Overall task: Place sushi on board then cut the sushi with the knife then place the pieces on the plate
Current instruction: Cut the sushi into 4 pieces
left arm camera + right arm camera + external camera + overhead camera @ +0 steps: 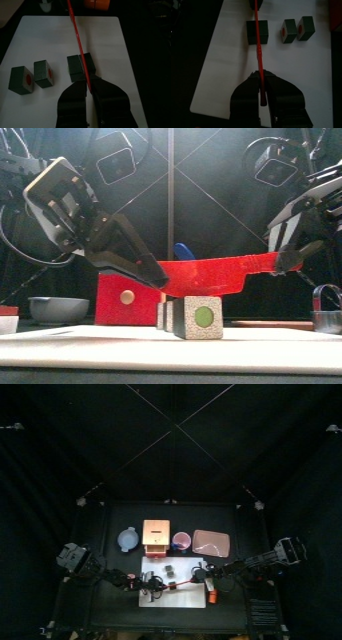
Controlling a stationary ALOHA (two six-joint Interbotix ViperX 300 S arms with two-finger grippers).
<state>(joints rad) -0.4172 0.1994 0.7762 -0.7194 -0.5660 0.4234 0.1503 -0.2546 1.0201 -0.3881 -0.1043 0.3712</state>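
Nearest the front camera, a dark green sushi block with a white end face is standing on the white cutting board. The red toy knife is hanging edge-down over it, though whether the edge is touching the block cannot be told. The left claw is pinching one end of the knife between narrow jaws, and the right claw is clamping the other end, so both are carrying it across the block. Two cut pieces are lying just beside the block, apart from it. The pink tray is waiting behind the board on the worktop. The blocks are probably going to handle as light, rigid toys that part at a seam, so a firm press is likely sliding them on the smooth board. Each piece is looking easiest to take across its flat green sides. The thin knife is seeming stiff enough, but likely twisting if either grip loosens.
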